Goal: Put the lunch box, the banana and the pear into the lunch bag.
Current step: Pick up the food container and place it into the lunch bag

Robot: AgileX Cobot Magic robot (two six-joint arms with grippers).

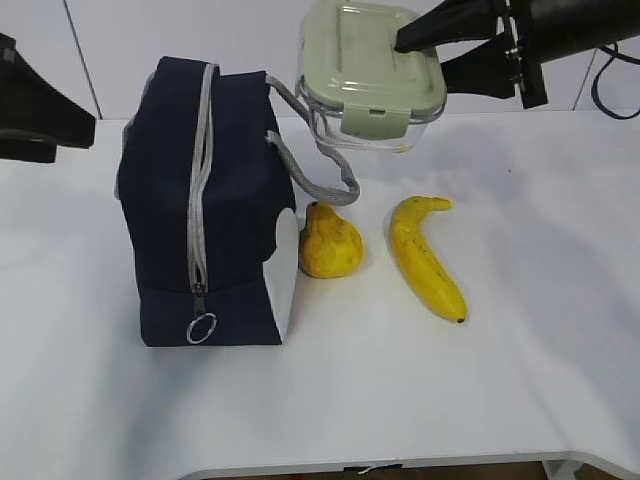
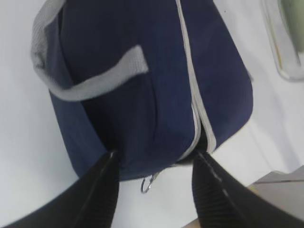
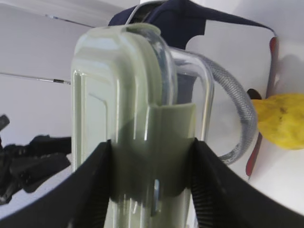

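The lunch box (image 1: 372,75) I hold looks like glossy clear plastic under a smooth, pale green plastic lid with a soft sheen. My fingers (image 3: 90,190) are matt black and finely ribbed. The lunch bag (image 1: 205,200) is matt navy cloth with a grey zipper tape, a shiny metal ring pull (image 1: 201,328) and coarse woven grey webbing. The banana (image 1: 425,257) has smooth, faintly waxy skin; the pear (image 1: 329,242) looks duller and blemished. The table (image 1: 520,360) is smooth matt white.
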